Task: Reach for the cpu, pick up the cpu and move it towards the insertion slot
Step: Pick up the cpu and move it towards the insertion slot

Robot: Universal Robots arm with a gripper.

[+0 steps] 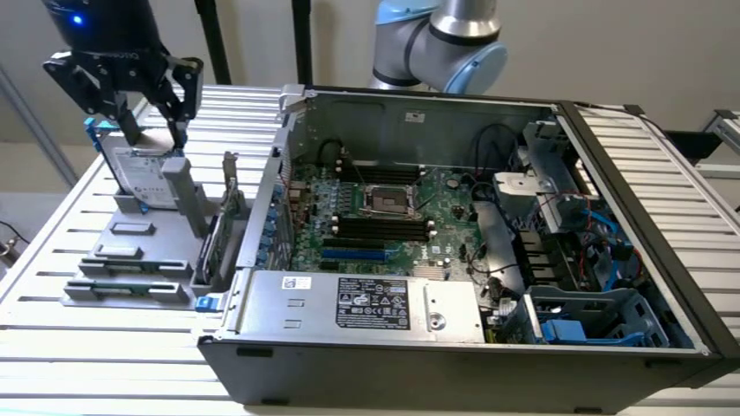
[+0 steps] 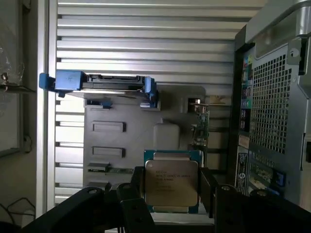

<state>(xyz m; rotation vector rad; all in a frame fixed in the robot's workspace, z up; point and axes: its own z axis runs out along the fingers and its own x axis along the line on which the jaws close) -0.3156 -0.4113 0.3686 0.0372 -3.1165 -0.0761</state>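
Cpu (image 2: pixel 171 183), a small silver square with a pale rim, sits low in the middle of the wrist view between the two black fingers (image 2: pixel 132 206) of the gripper (image 1: pixel 148 130), which are partly open and hold it by its sides. Behind it stands the hard drive (image 1: pixel 145 178) with blue rails, upright in the grey holder (image 1: pixel 127 260) on the slatted table (image 1: pixel 69 217). Farther off, near the middle of the exterior view, the insertion slot (image 1: pixel 386 201) lies inside the open computer case (image 1: pixel 463 347).

Pale plain wall (image 1: pixel 647 52) behind; white slatted metal table (image 1: pixel 69 347); even light.
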